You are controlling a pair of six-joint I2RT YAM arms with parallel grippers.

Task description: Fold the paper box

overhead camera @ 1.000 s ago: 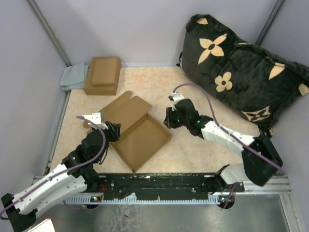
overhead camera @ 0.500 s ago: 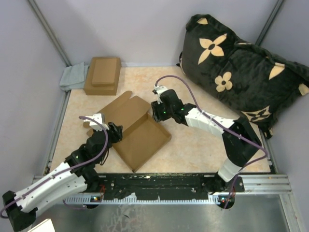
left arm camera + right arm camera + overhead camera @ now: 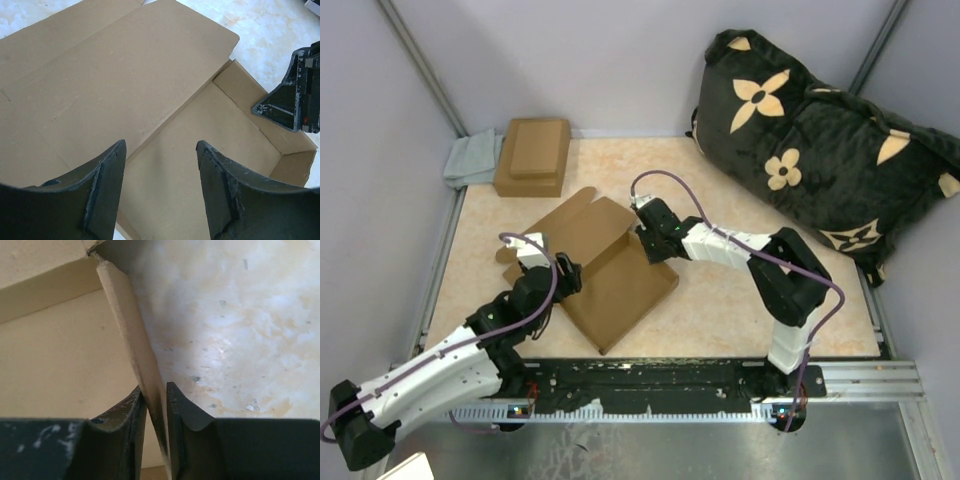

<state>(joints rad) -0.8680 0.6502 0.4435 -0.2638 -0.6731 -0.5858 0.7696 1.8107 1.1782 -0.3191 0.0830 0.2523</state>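
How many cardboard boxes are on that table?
2: the open paper box mid-table, its side wall pinched by the right tool, and a smaller closed box at the far left corner. None seems hidden.

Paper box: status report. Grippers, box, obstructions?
Right gripper pinching side wall of paper box. Left gripper open above it. Lid open, unfolded. Smaller box stands apart.

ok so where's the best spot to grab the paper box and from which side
Probably an upright side wall of the paper box, from above, one finger inside and one outside: it is thin and stands free, as the right gripper, pinching it, shows. The open lid lies flat on the table, leaving little to pinch.
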